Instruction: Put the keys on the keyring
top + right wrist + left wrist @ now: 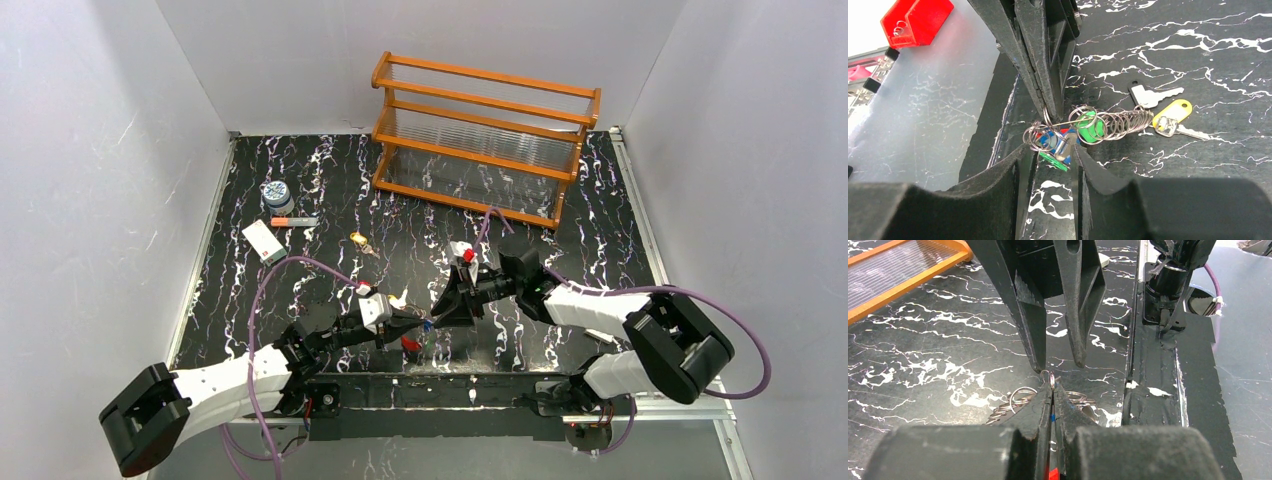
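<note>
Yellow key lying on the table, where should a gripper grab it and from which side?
Take the yellow key by its plastic head, coming straight down from above. It lies flat on the table, so the thin blade offers little to pinch; the head's side edges are probably the widest, clearest hold.

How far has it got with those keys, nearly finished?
Partly. A green key and a blue key seem to hang in the keyring cluster. The left gripper pinches the ring while the right gripper stands open around it. A yellow key and a silver key lie beside it on the table, apparently not threaded.
</note>
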### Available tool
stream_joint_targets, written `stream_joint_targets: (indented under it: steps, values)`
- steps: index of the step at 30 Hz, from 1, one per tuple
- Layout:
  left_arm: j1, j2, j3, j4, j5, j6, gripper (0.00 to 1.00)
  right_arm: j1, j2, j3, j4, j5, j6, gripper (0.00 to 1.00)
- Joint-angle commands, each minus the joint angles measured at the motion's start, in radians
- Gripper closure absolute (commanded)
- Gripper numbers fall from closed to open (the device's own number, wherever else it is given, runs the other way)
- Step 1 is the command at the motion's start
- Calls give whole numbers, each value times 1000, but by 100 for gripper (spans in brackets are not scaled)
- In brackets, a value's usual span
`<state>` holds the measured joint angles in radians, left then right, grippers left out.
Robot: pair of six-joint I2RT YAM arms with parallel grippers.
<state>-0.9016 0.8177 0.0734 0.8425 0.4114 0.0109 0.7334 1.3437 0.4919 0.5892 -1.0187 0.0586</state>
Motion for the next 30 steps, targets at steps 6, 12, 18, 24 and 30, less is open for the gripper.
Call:
stream_joint_targets:
  steps: [6, 12, 18, 24, 30]
  values:
    - [-5, -10, 2, 50, 22, -5, 100, -1, 40, 44, 119, -40, 35, 56]
    - [-5, -3, 5, 52, 26, -2, 100, 0, 66, 47, 147, -46, 50, 54]
    - [-5, -5, 5, 52, 25, -3, 100, 1, 83, 51, 158, -64, 56, 69]
    - [-5, -12, 4, 52, 24, -3, 100, 0, 91, 45, 166, -66, 58, 88]
    - [-5, -24, -1, 53, 15, -4, 100, 1, 83, 31, 147, -54, 45, 98]
